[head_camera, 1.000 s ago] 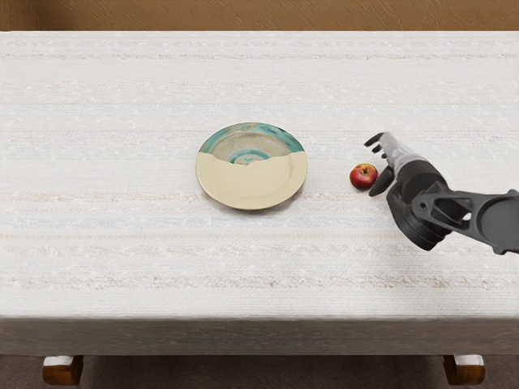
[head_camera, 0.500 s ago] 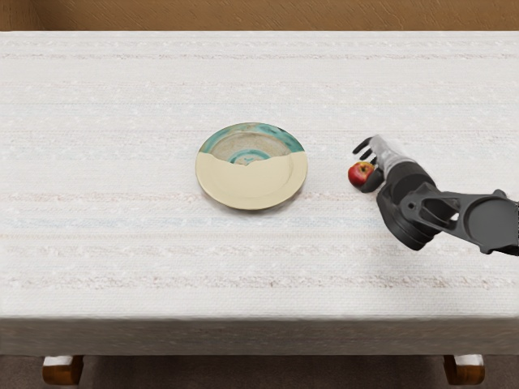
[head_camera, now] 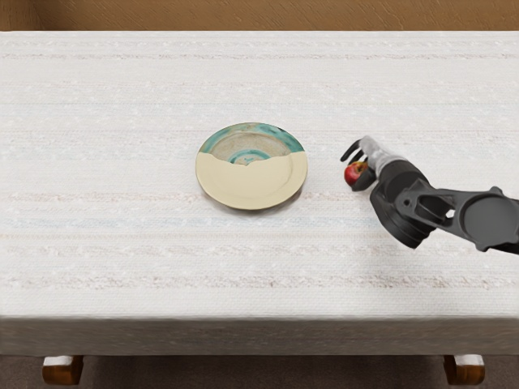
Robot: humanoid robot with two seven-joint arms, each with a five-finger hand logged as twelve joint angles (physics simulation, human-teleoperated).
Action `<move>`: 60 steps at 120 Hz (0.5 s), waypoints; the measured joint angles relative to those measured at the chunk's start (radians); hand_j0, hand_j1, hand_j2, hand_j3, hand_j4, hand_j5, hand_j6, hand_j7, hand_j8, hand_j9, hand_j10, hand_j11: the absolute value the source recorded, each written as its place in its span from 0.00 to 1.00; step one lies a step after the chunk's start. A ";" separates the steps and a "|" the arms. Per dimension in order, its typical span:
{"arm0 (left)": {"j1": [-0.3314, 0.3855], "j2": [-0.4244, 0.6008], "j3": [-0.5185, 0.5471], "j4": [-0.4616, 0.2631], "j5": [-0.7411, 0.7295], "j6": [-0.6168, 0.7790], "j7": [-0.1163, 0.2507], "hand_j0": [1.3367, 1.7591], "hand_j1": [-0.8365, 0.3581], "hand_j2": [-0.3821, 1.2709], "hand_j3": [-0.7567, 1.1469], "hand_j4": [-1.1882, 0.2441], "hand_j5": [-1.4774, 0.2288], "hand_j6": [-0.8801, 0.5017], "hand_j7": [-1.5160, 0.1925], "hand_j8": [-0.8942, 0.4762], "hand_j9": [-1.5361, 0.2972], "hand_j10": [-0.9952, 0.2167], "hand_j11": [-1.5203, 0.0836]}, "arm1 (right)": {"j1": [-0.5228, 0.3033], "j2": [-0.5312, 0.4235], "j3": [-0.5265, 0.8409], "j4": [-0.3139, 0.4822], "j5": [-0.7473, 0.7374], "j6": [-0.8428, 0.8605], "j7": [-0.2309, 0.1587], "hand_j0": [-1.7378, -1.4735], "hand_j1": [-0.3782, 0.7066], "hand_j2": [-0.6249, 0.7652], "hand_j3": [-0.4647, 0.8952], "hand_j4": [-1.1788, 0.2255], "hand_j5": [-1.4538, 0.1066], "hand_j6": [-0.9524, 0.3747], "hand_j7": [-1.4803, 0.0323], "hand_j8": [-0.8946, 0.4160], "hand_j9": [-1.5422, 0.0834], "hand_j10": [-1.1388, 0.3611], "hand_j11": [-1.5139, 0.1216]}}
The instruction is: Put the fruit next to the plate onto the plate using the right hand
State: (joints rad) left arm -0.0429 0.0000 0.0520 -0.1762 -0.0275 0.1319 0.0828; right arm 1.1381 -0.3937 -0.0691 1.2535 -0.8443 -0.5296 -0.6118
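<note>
– Right of the round ceramic plate [head_camera: 251, 188] with cream and teal glaze, what do you see?
– Small red apple [head_camera: 353, 173]. It is on the pale whitish table [head_camera: 162, 267], near the right rim of the plate but apart from it.
– And the hand?
– Dark robot right hand [head_camera: 369, 160] reaches to the apple from the side far from the plate. Its fingers [head_camera: 351, 151] curl over the apple and grip it. If the apple leaves the table, I cannot tell.
</note>
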 joint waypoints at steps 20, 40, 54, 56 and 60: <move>0.000 0.000 0.000 0.000 0.000 0.000 0.000 0.76 0.99 0.23 0.40 0.82 0.86 0.63 0.88 0.65 0.83 0.82 0.94 | -0.005 -0.005 0.046 0.008 0.002 0.032 0.000 0.31 0.56 0.49 0.34 0.45 0.48 0.33 0.51 0.37 0.51 0.39 0.49; 0.000 0.000 0.000 0.000 0.000 0.000 0.000 0.76 0.99 0.23 0.40 0.82 0.86 0.63 0.88 0.65 0.83 0.82 0.94 | -0.006 -0.008 0.082 0.019 0.003 0.053 0.000 0.31 0.56 0.50 0.34 0.44 0.47 0.32 0.50 0.36 0.51 0.39 0.49; 0.000 0.000 0.000 0.000 0.000 0.000 0.000 0.76 0.99 0.23 0.40 0.82 0.86 0.63 0.88 0.65 0.83 0.82 0.94 | 0.000 -0.008 0.098 0.034 0.003 0.061 0.000 0.31 0.56 0.51 0.34 0.44 0.47 0.32 0.50 0.36 0.50 0.39 0.48; 0.000 0.000 0.000 0.000 0.000 0.000 0.000 0.76 0.99 0.23 0.40 0.82 0.86 0.63 0.88 0.65 0.83 0.82 0.94 | 0.000 -0.008 0.101 0.036 0.002 0.062 0.001 0.31 0.56 0.51 0.34 0.44 0.47 0.32 0.50 0.36 0.50 0.39 0.48; 0.000 0.000 0.000 0.000 0.000 0.000 0.000 0.76 0.99 0.23 0.40 0.82 0.86 0.63 0.88 0.65 0.83 0.82 0.94 | 0.002 -0.007 0.106 0.039 0.002 0.064 0.001 0.31 0.56 0.51 0.34 0.44 0.47 0.32 0.50 0.36 0.50 0.39 0.48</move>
State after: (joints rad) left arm -0.0429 0.0000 0.0521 -0.1761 -0.0276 0.1319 0.0828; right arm 1.1397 -0.4010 0.0373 1.2929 -0.8423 -0.4657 -0.6112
